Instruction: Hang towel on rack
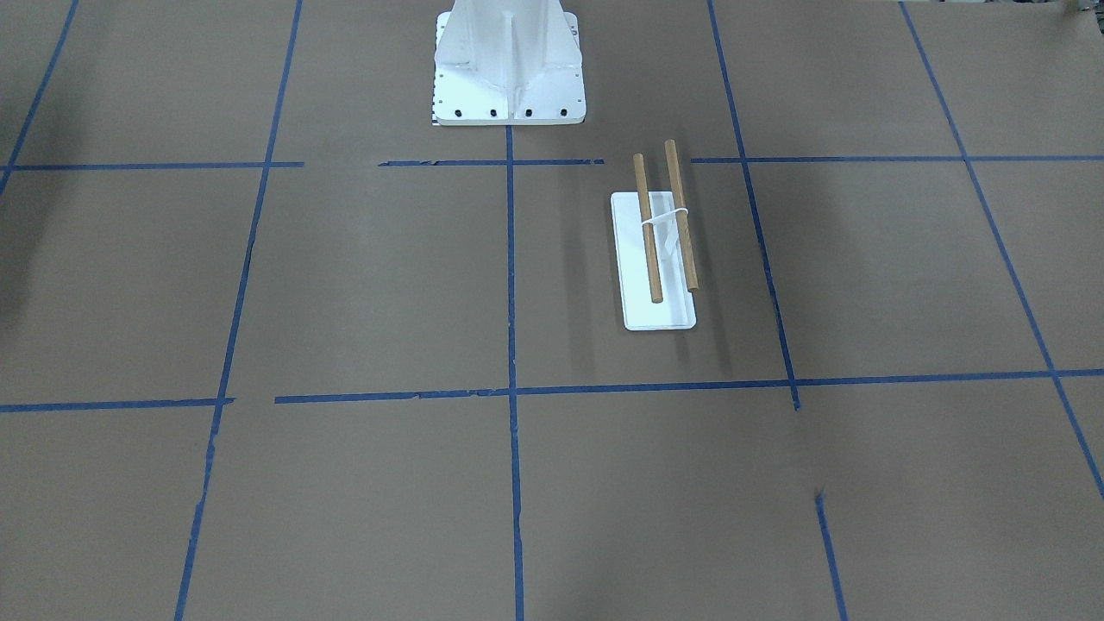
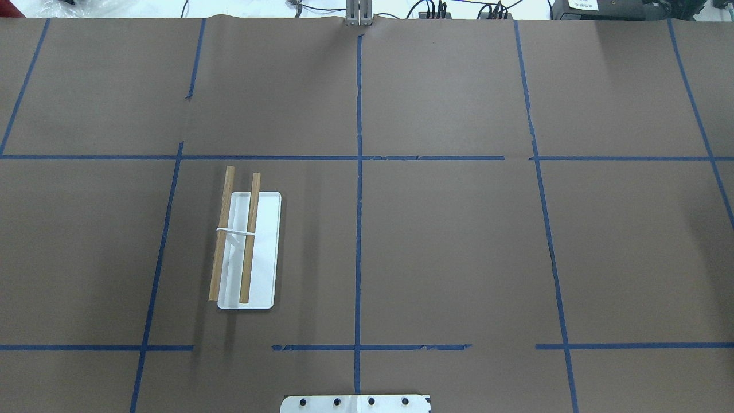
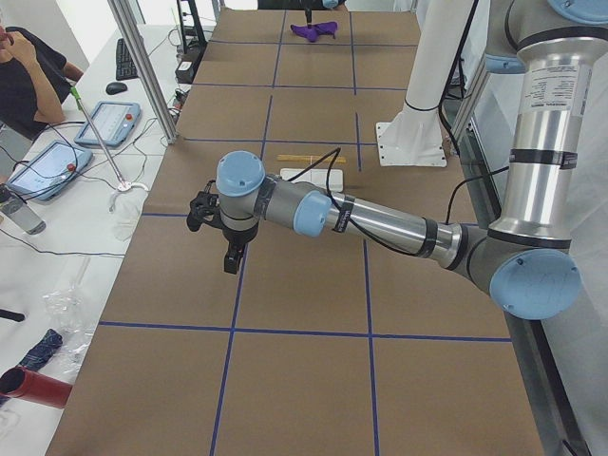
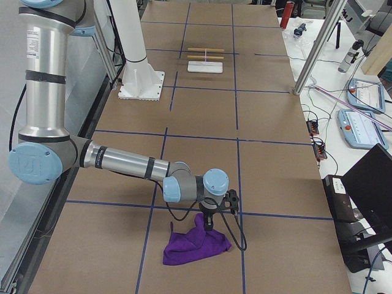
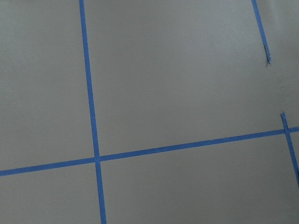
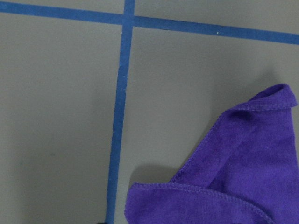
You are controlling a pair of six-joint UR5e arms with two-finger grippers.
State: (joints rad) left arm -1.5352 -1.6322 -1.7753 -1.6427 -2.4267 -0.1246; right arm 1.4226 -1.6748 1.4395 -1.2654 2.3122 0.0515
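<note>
Towel: purple [image 4: 197,245], crumpled on the bench [image 4: 275,165] at the robot's right end, well apart from the rack [image 2: 246,246].
Right hand: [image 4: 208,222] at the towel's edge that faces the rack. It is open, but I cannot tell whether it touches the cloth.
Left hand: [image 3: 228,252] hangs over bare bench at the other end; whether it is released or clenched cannot be told.
Step in hand: probably taking hold of the towel.
Doing it well: pinch a single hemmed edge or corner, not the bunched middle, so the cloth falls open when raised. Lift until the hem clears the bench before crossing.
Towel's lie: a loose heap, no clear long axis, one hemmed corner folded over itself.
Rack's axis: the two dowels run parallel, away from the robot toward the far side, so the towel should drape across them.
</note>
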